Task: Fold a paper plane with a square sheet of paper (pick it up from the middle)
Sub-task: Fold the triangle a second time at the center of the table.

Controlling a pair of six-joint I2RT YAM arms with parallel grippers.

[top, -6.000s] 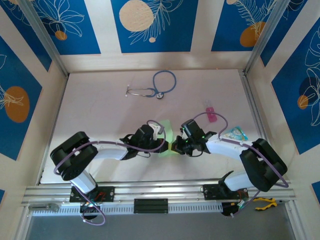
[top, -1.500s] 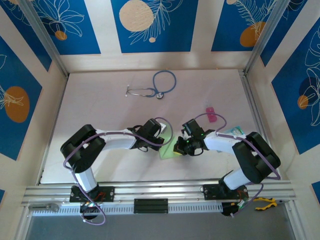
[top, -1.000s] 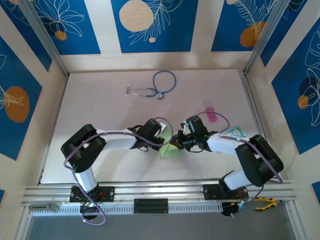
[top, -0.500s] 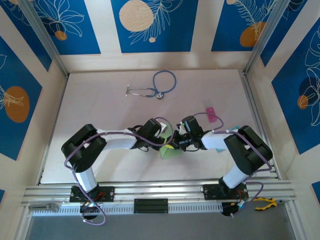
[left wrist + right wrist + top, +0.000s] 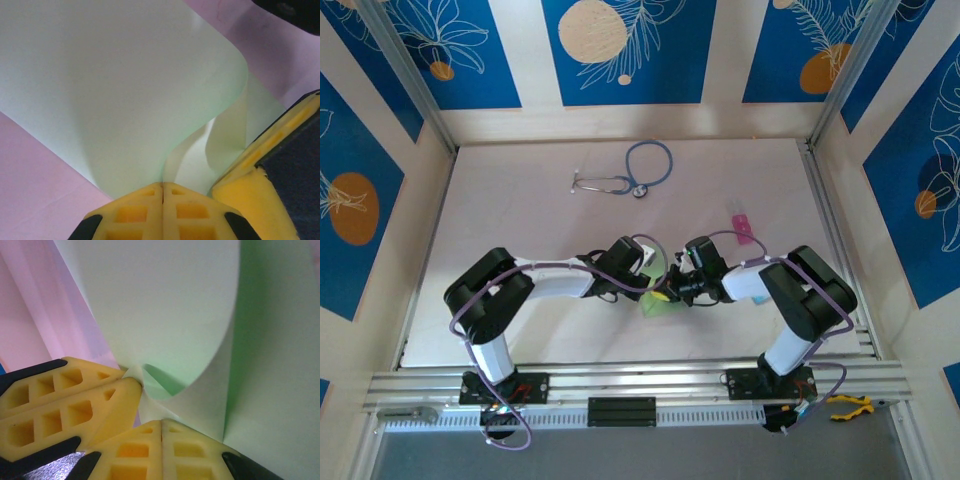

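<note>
The left gripper [image 5: 162, 186] has its yellow fingers pressed flat together with no gap, and the edge of the square sheet of paper [image 5: 125, 90] is nipped in the seam. From that pinch the pale green paper rises toward 12 o'clock and bows over in a soft curl toward 2 o'clock, not lying flat. Just beside it at 3 o'clock a yellow finger of the right gripper [image 5: 260, 165] touches the same paper.

In its own wrist view the right gripper [image 5: 161, 426] is likewise fully closed on the sheet [image 5: 165, 305]. The left gripper's fingers [image 5: 70, 395] meet it tip to tip from 9 o'clock, a small crumpled fold of paper caught between the two pairs.

From above, the two grippers [image 5: 652, 288] [image 5: 667, 291] meet nose to nose in the near middle of the table [image 5: 520, 220], with the green sheet [image 5: 658, 306] showing under them toward 6 o'clock. A stethoscope [image 5: 630, 172] lies well apart at 12 o'clock, and a small pink block [image 5: 741, 228] lies at 2 o'clock.
</note>
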